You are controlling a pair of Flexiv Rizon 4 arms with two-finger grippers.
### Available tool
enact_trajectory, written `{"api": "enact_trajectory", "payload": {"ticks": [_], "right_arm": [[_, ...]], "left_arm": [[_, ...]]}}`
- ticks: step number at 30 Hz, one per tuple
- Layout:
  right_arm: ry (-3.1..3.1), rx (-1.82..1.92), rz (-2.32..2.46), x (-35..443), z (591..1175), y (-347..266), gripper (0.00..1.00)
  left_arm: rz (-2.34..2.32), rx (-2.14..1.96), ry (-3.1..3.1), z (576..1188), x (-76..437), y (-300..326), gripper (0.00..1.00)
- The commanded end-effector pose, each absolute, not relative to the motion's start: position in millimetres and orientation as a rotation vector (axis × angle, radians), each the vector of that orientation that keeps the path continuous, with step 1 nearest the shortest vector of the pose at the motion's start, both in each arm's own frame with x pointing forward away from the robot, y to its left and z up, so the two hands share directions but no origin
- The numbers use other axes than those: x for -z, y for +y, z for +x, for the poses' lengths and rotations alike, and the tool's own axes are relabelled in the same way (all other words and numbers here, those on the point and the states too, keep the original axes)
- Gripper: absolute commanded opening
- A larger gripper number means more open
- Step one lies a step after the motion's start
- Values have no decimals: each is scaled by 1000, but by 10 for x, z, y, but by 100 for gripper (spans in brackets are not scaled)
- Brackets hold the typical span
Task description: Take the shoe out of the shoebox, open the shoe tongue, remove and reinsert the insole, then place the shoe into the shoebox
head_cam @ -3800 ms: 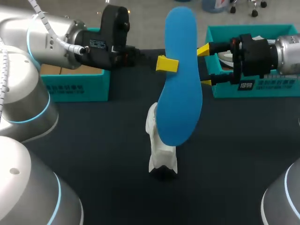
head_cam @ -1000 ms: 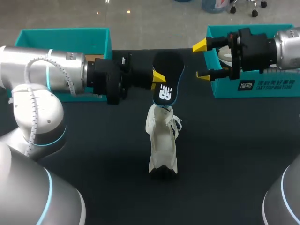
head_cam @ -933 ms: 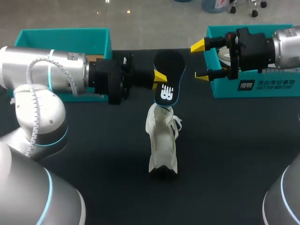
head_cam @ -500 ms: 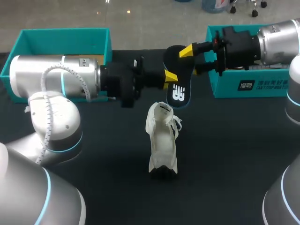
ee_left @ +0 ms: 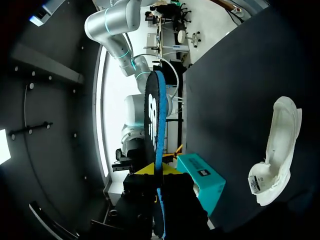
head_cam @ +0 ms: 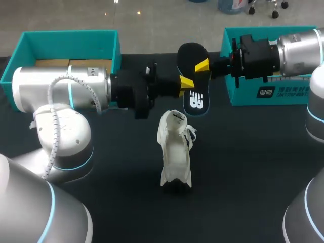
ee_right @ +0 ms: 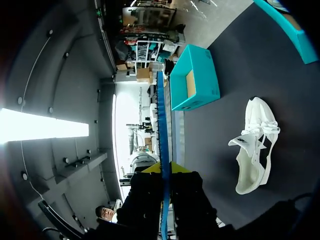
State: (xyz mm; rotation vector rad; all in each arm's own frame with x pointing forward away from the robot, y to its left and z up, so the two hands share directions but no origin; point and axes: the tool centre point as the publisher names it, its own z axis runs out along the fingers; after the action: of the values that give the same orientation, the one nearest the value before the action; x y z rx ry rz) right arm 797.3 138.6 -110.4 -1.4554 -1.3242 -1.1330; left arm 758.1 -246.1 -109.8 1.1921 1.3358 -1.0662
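The left pincer (head_cam: 186,82) and the right pincer (head_cam: 203,66) are both clamped on the insole (head_cam: 195,101), held up in the air, its lower end just above the shoe (head_cam: 174,147) in the middle of the worktop (head_cam: 253,167).

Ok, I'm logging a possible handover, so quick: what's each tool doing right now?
Left tool: closed on the insole.
Right tool: closed on the same insole.
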Motion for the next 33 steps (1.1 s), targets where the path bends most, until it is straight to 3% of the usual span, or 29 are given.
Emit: {"api": "enact_trajectory", "payload": {"ticks": [1, 19, 33], "right_arm": [[-1312, 1148, -1457, 1136, 7969, 1359, 0], [-1332, 1087, -1479, 1355, 7966, 1359, 0], [-1345, 1058, -1470, 1425, 7936, 1393, 0]], "left_arm": [[1209, 1042, 1381, 7573, 1021, -2387, 100], [1708, 608, 1803, 7747, 794, -2167, 100], [1753, 499, 1890, 7754, 841, -2161, 100]]}}
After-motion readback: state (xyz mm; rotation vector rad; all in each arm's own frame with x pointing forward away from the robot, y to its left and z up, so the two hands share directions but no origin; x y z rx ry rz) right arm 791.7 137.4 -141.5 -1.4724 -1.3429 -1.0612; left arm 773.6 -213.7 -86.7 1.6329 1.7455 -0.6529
